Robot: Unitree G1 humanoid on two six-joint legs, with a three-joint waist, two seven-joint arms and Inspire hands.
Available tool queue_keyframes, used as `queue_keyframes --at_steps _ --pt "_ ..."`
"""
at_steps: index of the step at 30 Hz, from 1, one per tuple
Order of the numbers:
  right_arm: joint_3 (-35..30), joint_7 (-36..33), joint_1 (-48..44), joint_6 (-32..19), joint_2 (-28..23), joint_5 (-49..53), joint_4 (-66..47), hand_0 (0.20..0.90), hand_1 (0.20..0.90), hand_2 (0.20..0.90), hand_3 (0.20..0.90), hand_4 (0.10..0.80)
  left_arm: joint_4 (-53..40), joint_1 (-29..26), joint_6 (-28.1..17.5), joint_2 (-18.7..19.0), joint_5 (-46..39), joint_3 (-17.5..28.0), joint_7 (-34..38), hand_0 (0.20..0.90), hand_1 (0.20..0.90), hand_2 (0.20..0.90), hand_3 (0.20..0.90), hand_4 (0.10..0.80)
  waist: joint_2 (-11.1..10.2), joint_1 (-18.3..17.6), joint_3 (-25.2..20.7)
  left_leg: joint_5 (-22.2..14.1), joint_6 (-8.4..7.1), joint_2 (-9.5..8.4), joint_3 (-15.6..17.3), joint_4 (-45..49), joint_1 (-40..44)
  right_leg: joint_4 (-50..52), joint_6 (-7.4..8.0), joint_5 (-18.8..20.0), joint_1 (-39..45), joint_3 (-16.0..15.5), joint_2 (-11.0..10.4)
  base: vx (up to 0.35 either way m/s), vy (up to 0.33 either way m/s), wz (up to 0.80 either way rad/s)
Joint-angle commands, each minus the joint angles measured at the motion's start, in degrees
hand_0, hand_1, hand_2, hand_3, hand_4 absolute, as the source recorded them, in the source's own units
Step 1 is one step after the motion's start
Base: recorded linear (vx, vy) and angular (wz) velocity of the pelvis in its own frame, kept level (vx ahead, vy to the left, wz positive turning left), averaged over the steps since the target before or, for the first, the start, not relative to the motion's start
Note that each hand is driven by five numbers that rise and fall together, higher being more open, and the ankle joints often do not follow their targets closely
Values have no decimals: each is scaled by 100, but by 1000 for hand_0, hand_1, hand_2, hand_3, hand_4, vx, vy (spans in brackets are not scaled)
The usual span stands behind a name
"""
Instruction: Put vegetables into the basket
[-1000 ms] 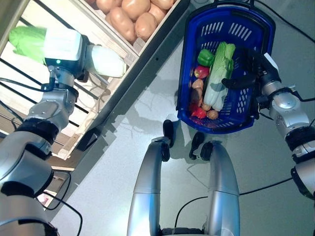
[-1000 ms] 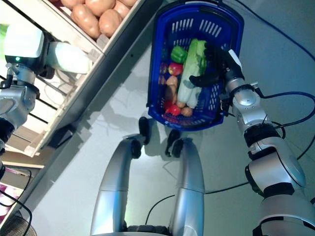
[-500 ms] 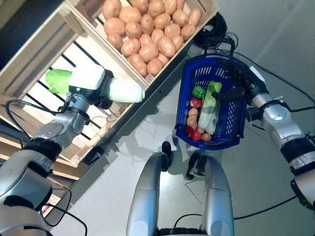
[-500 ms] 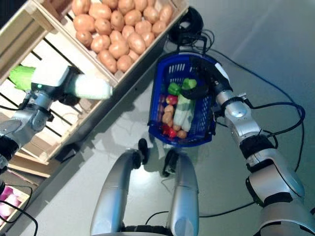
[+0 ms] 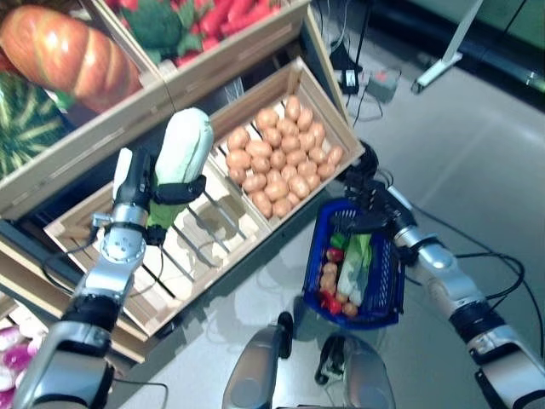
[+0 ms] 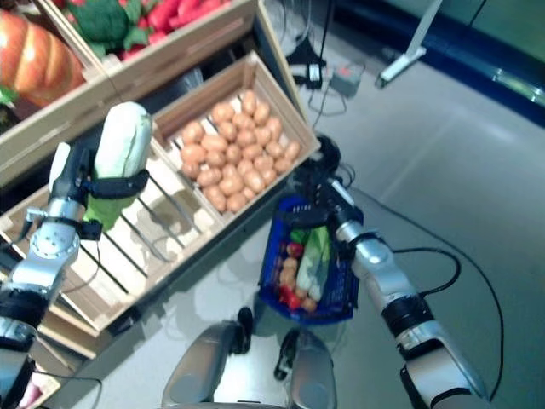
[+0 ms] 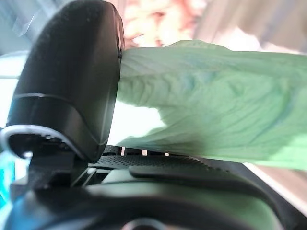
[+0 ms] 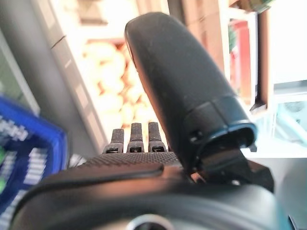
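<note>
The left hand is grasping a pale green cabbage above the slatted wooden crate; the right hand is open and empty near the blue plastic basket, right.

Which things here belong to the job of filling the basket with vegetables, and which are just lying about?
Belonging to the job:
- cabbage, gripped in the left hand
- blue basket, standing on the floor, with vegetables already in it

Just lying about:
- potatoes in their crate
- pumpkin
- broccoli
- slatted crate
</note>
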Motion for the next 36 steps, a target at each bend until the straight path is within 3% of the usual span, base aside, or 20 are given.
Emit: queue_keyframes --at_steps 1,5,9,18,27,36 --pt "-466 135 22 -408 219 -174 -516 900 900 900 900 800 -548 124 -435 -288 -805 483 -146 300 300 300 300 400 161 -33 -948 -606 -153 -150 -280 -428 1034 -1564 -312 732 1072 48 374 113 -11 -2" --pt "-523 250 290 -346 452 -215 -806 900 900 900 900 800 -802 366 -474 -711 -1831 729 -517 300 300 300 300 400 196 -71 -1164 -379 -139 -166 -353 -1090 1488 -2146 -254 941 1477 61 476 52 -8 6" --pt "-449 727 357 215 584 191 -981 900 900 900 900 800 -1047 380 -260 -1150 -2698 743 -904 300 300 300 300 400 186 -92 -1397 -132 -119 -149 -445 -1730 1827 -2665 -158 1209 1739 60 552 48 -32 7" --pt "-253 698 99 643 709 452 -1250 900 900 900 900 800 -1218 76 -9 -1649 -3254 378 -961 300 300 300 300 400 133 -113 -1648 292 -142 -63 -560 -2741 2214 -3472 -29 1646 2024 82 713 30 -52 0" --pt "36 607 -214 982 984 555 -1360 900 900 900 900 800 -1345 -46 290 -2120 -2903 -117 -1018 300 300 300 300 400 46 -103 -1670 311 -108 -33 -541 -2896 2298 -3657 -26 1724 2115 48 778 -1 -21 -1" --pt "99 478 -499 909 1013 268 -1547 900 900 900 900 800 -1387 -30 604 -2127 -2359 -449 -1229 300 300 300 300 400 1 -52 -1641 287 -82 -33 -608 -2896 2333 -3680 -25 1729 2171 37 793 0 0 0"
